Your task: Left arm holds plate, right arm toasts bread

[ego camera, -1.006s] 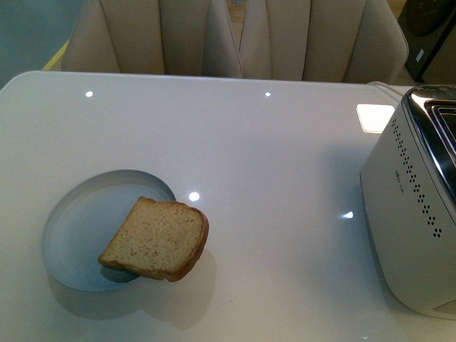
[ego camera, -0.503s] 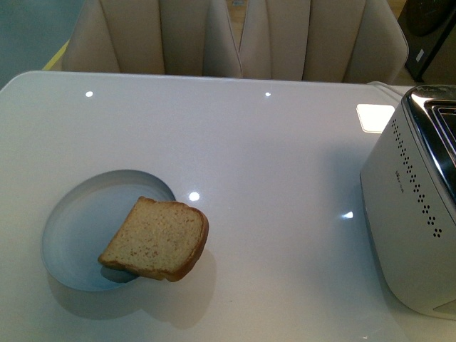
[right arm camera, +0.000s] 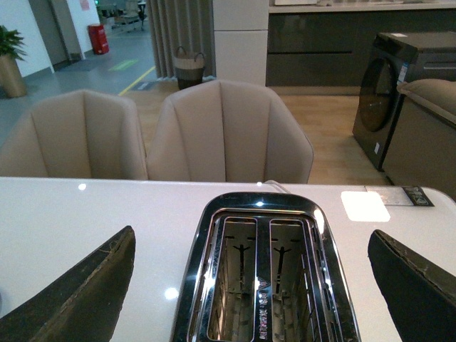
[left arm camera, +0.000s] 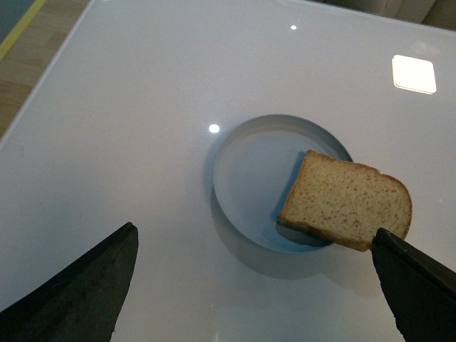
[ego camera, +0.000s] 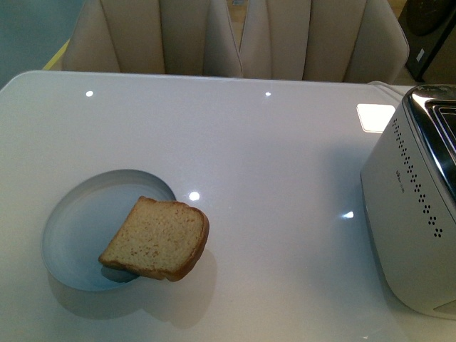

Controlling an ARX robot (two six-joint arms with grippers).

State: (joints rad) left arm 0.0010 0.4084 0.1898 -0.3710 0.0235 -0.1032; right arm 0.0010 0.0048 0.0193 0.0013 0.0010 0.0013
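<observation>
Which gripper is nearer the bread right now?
Left. The left gripper hovers open over the table by the bread; the right gripper is open above the toaster, bread out of its view.

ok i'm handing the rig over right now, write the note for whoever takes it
Left pincer: open, empty, hovering short of the plate.
Right pincer: open, empty, hovering above the toaster.
Bread: lies tilted, half on the plate, overhanging the rim on the toaster side.
Toaster: at the right of the table; both slots are empty.
Done: nothing yet; plate and bread are untouched.
Left: left pincer grips the plate, right pincer takes the bread and drops it in a slot.
</observation>
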